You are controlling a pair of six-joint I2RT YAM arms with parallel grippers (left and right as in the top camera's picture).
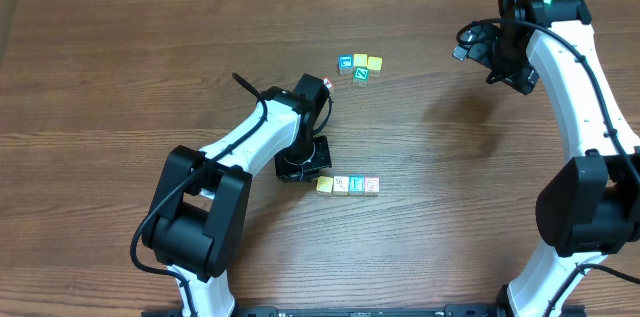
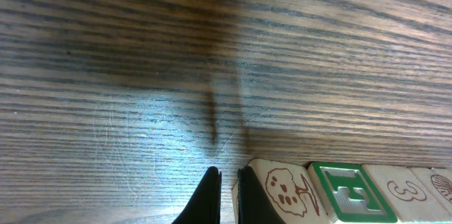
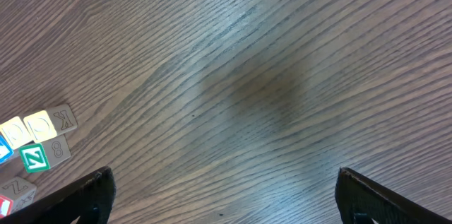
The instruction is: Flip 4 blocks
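Four small blocks stand in a row (image 1: 348,185) on the wooden table: a yellow block (image 1: 325,185), a cream one (image 1: 341,185), a blue-green one (image 1: 356,185) and a pinkish one (image 1: 371,186). My left gripper (image 1: 308,169) is low at the row's left end, shut with nothing between its fingers. In the left wrist view the gripper (image 2: 227,197) has its right finger against a cream block with a brown drawing (image 2: 284,190), followed by a green-bordered letter block (image 2: 349,192). My right gripper (image 1: 478,49) (image 3: 226,203) hangs open and empty at the far right.
A second cluster of cubes lies at the table's back middle, with a blue cube (image 1: 346,61), a yellow cube (image 1: 361,60) and a green Z cube (image 1: 360,74) (image 3: 33,157). Bare wood lies under the right gripper.
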